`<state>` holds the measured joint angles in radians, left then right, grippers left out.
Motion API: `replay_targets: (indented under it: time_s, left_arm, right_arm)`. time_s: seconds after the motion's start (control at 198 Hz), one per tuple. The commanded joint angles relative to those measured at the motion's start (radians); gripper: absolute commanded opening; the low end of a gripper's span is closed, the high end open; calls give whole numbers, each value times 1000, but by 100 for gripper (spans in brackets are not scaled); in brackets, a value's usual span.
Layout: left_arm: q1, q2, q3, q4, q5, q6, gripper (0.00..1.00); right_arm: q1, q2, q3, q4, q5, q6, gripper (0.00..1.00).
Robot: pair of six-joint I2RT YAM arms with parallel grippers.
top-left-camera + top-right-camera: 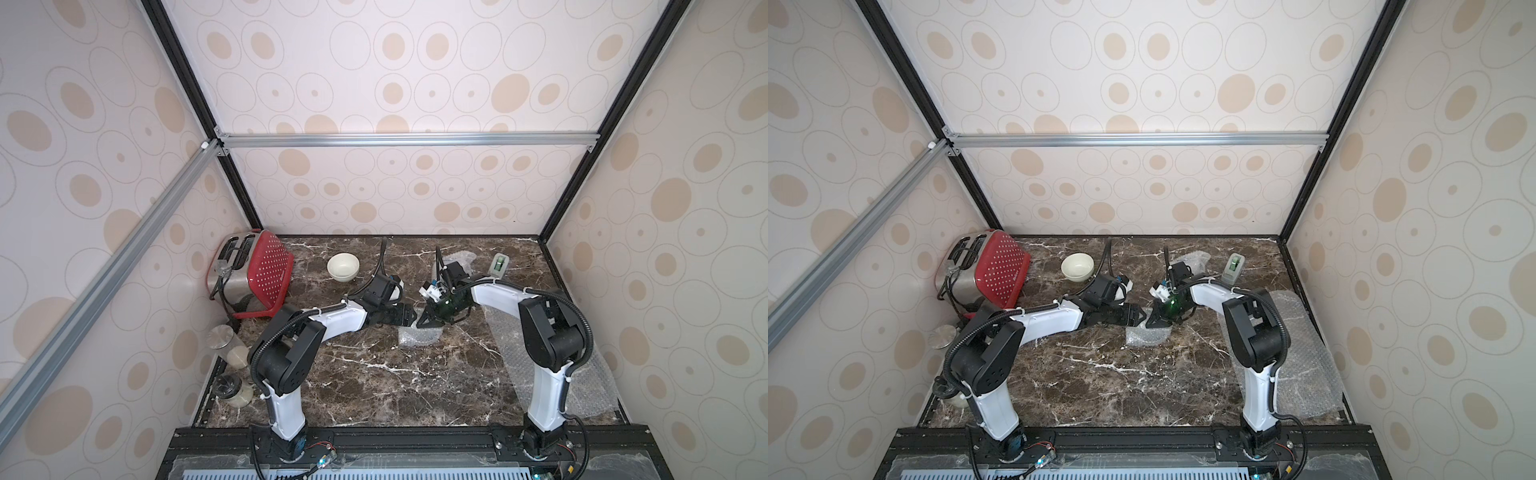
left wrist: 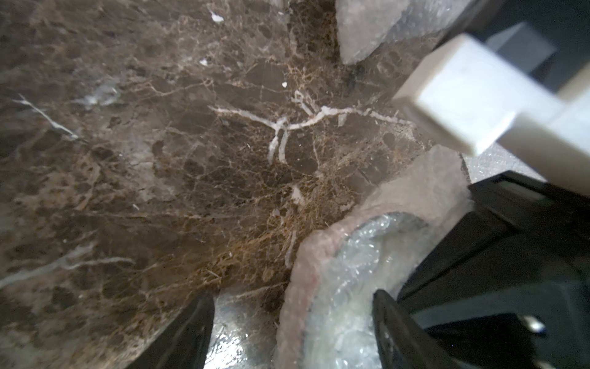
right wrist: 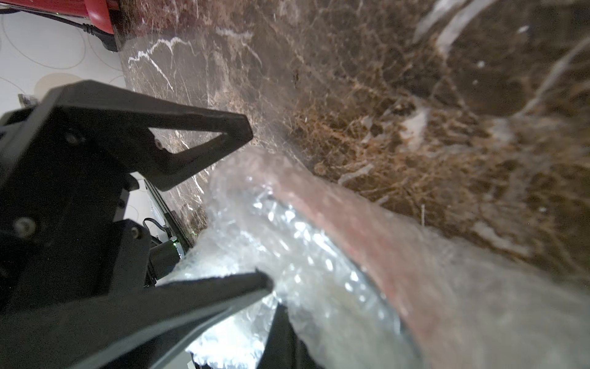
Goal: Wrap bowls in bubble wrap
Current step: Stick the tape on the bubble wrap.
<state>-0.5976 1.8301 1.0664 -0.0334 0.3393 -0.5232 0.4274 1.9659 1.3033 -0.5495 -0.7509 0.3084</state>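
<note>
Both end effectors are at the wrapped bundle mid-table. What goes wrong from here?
1. Clash: the left end effector and right end effector meet almost tip to tip over the bubble wrap bundle; a small inward move could knock fingers.
2. Unwrapping: the right looks shut on the bundle's film, the left's jaws stand open around it; letting go early may let the film spring back.
3. Whatever is inside is hidden, so pulling film could tip it unseen.

Soft even light; blurry, glary wrist close-ups.
</note>
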Motion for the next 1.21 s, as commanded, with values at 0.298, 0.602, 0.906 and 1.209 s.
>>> replay_targets:
  time_s: [0.298,0.602,0.906,1.209]
  left_arm:
    - [33,40,3,23,-19,-11,57]
    - [34,52,-22,60,4,-27,39]
    - [33,40,-40,70,9,-31,31]
    - [34,25,-30,62,9,-23,26]
  right_arm:
    - [5,27,7,-24,38,-10,4]
    - [5,21,9,-27,50,-9,15]
    - [4,-34,-13,-71,88,-25,46]
    - [-24,-140,-32,-163,170,-56,50]
